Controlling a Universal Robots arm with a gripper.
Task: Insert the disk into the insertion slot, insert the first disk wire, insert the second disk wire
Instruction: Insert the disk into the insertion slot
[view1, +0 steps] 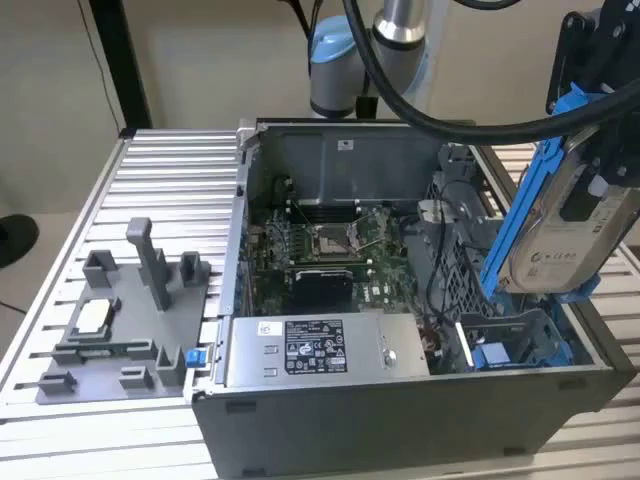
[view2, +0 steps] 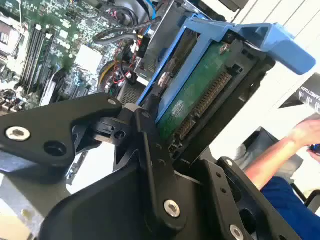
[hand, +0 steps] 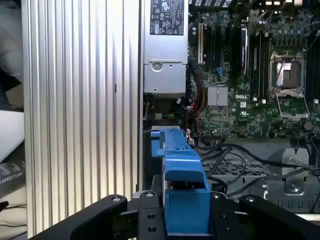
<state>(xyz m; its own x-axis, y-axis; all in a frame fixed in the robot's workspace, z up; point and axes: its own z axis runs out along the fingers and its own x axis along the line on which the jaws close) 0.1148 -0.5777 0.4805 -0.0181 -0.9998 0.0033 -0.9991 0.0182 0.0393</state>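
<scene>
Above the exterior view's right end of the open computer case (view1: 400, 420), my gripper (view1: 592, 185) was clamped tight on the disk (view1: 560, 240), blue carrier and all, steeply tilted! It hung over the insertion slot (view1: 505, 335), not yet in. Its lower end sat close to the perforated wall; whether they touched, I couldn't tell. In the second wrist view my fingers (view2: 150, 147) pinched its edge.
</scene>
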